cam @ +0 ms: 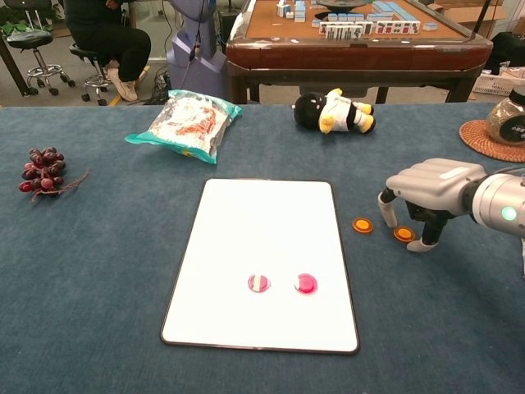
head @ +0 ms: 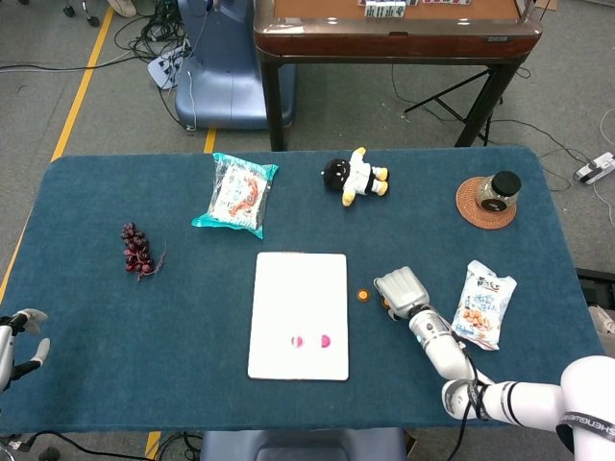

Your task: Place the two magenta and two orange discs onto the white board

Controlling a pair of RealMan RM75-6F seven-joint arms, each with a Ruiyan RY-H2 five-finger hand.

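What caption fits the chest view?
Right hand poised over an orange disc, two magenta discs already on the white board.

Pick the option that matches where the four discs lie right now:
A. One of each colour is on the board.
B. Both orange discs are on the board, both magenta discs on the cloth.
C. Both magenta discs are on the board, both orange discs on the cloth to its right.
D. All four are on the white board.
C: the magenta discs lie on the white board, the orange discs on the blue cloth by the right hand.
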